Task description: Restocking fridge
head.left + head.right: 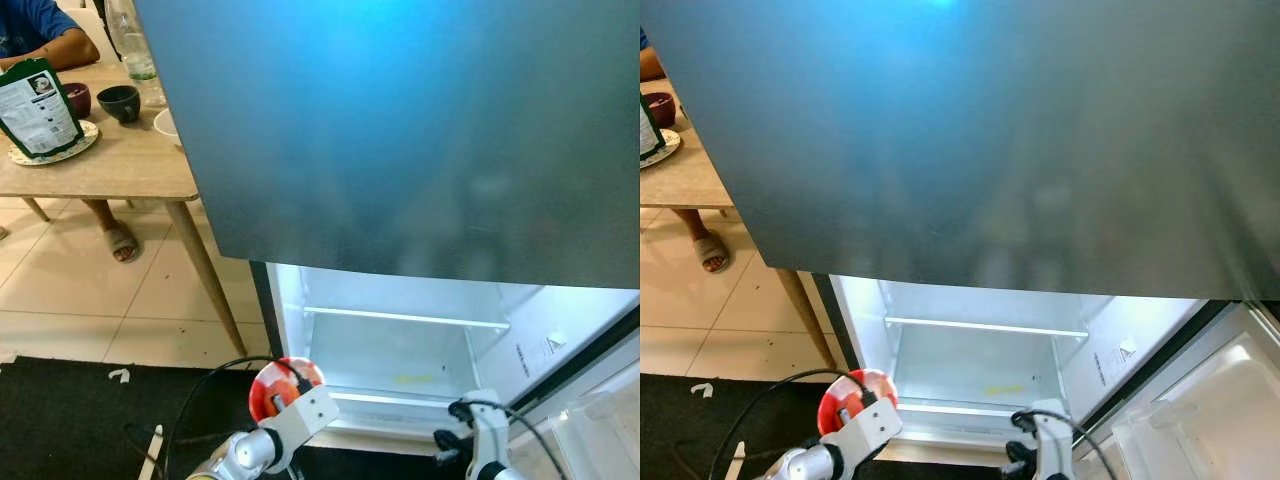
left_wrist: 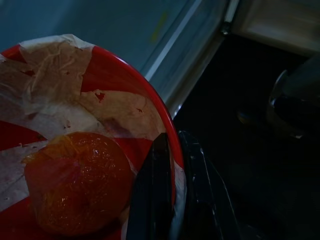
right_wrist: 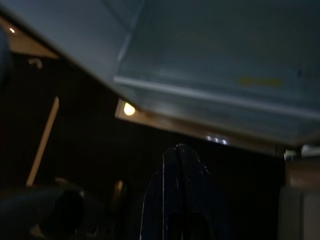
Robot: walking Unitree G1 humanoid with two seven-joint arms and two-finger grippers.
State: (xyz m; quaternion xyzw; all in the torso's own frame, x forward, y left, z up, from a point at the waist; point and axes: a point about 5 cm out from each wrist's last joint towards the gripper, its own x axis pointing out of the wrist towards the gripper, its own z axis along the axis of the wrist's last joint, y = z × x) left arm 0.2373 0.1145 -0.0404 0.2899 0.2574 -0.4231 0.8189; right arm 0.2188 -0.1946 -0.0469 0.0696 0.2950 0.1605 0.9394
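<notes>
A red bowl (image 1: pixel 272 386) with whitish patches holds an orange piece of food (image 2: pixel 75 182). My left gripper (image 2: pixel 172 160) is shut on the bowl's rim, one finger inside and one outside, and holds it low in front of the fridge's left edge. The fridge's lower compartment (image 1: pixel 400 350) is open and lit, with a glass shelf (image 1: pixel 405 318) and a bare floor below it. My right gripper (image 3: pixel 179 150) is shut on nothing and hangs low before the compartment's front lip; its arm (image 1: pixel 485 435) shows at the bottom right.
The closed grey upper fridge door (image 1: pixel 400 130) looms overhead. The lower door (image 1: pixel 600 425) stands open at the right. A wooden table (image 1: pixel 110 165) at the left carries a green packet (image 1: pixel 36 108) and bowls, with a person (image 1: pixel 40 30) seated there. A black mat (image 1: pixel 80 420) covers the floor.
</notes>
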